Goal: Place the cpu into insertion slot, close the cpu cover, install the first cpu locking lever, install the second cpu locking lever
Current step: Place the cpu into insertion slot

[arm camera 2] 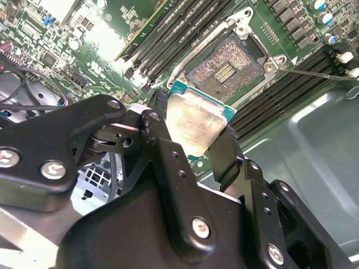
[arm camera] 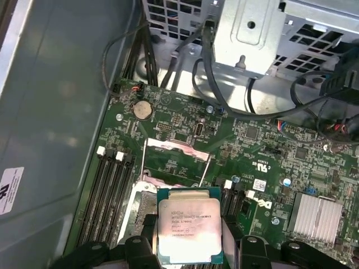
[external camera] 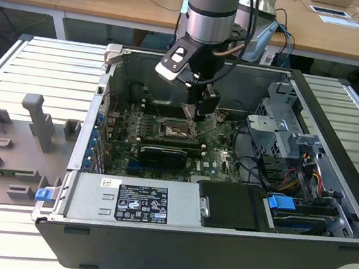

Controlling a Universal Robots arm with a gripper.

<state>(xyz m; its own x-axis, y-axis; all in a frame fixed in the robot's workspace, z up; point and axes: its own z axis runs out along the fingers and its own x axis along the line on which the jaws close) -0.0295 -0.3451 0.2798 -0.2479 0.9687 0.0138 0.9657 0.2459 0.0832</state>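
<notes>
We are clasping the small, flat, square cpu (arm camera: 189, 230) with its silvery metal top in our black gripper (arm camera 2: 192, 134), holding it just above the open, silver-rimmed square insertion slot (arm camera 2: 224, 70) on the green circuit board (arm camera: 252, 151).

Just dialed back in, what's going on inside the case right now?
The end effector is shut on the cpu, holding it over the open insertion slot on the green board. It is not seated yet. The cpu cover stands swung open at the slot's edge.
</notes>
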